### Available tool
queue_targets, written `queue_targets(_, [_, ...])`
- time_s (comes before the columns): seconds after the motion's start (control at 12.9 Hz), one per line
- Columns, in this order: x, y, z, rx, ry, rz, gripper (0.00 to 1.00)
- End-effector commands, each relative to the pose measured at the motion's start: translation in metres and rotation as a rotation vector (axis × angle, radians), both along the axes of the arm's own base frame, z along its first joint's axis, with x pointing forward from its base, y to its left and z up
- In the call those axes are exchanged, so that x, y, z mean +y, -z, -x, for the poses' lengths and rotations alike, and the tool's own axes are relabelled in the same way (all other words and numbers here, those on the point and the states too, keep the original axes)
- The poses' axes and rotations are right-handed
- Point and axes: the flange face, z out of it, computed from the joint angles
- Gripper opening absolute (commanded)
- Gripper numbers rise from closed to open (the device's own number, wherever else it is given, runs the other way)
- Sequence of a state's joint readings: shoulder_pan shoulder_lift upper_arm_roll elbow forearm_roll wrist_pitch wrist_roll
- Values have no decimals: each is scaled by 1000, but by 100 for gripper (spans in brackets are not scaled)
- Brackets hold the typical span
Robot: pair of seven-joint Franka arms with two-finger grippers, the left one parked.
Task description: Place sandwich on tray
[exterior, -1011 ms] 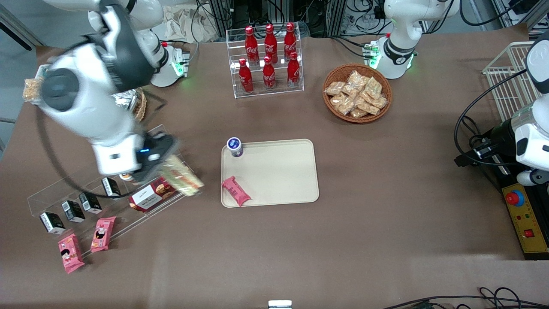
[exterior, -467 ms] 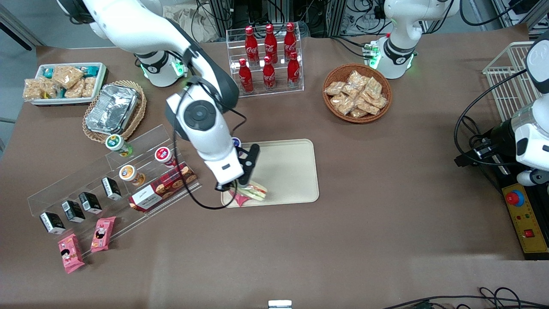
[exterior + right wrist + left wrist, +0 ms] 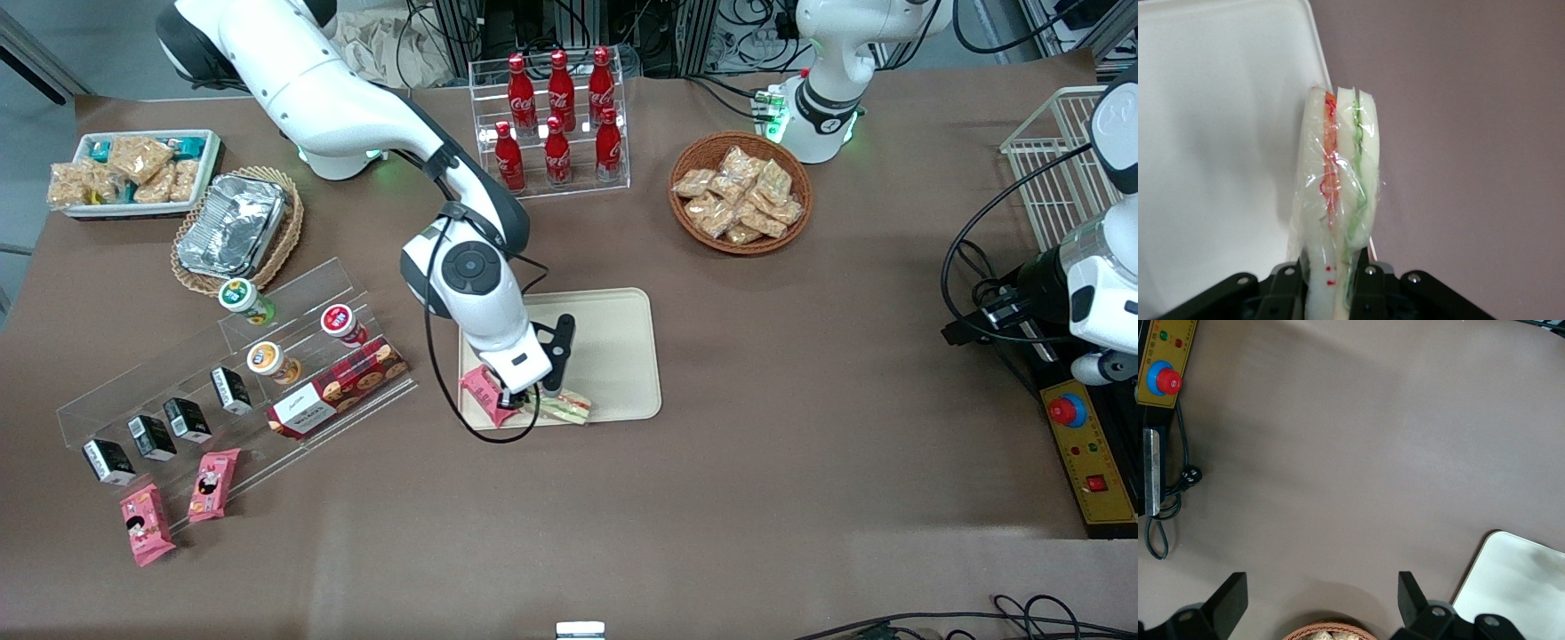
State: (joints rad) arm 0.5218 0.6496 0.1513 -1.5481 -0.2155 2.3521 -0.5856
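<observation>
Surface: brown-covered table (image 3: 800, 400), lab cabling along the edge farthest from the front camera.

Item 1, tray (image 3: 613, 347): cream, rounded corners, low rim, mid-table. A pink snack bar (image 3: 487, 395) lies on it at the near-left corner in the front view.

Item 2, sandwich (image 3: 564, 408): wrapped white wedge, red and green filling showing. It sits at the tray edge nearest the front camera, just beside the snack bar. In the wrist view the sandwich (image 3: 1338, 193) straddles the tray (image 3: 1218, 153) rim, part of it over bare table.

Item 3, my gripper (image 3: 538, 391): over that same near edge. In the wrist view my gripper (image 3: 1327, 283) is closed down to the width of the wedge, fingers (image 3: 1283, 283) pressed on both bread faces. Grip firm, the wrap creased at the pinch.

Change logged: a second ago I was over the clear display shelf (image 3: 240, 373) with the sandwich in hand; half a second ago I had reached the tray's near corner, above the snack bar; now I am further along that edge, clear of the bar.

Meaning for the task, my estimate: carry is complete, placement is not. The wedge still needs releasing onto the tray.
</observation>
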Motion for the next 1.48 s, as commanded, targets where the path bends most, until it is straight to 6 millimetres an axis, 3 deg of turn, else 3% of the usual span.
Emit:
queue_targets(0.0, [43,16,25,-72,8,43,26])
queue_targets(0.16, [51,29,34,-118,45,84,27])
queue_targets(0.23, [52,29,35,-119,54,81,32])
queue_targets(0.31, [52,28,35,-116,61,76,61])
queue_targets(0.39, [51,25,33,-118,64,75,73])
queue_targets(0.47, [46,23,28,-117,79,70,92])
queue_targets(0.54, [45,18,27,-120,82,64,98])
queue_targets(0.62, [40,6,22,-126,95,58,98])
queue_targets(0.78, [9,-24,-1,-90,180,0,98])
queue_targets(0.93, [-18,-67,-10,-22,256,-16,98])
queue_targets(1.17, [-74,-122,-23,69,408,-35,98])
queue_targets(1.4, [-147,-170,-36,166,610,-78,98])
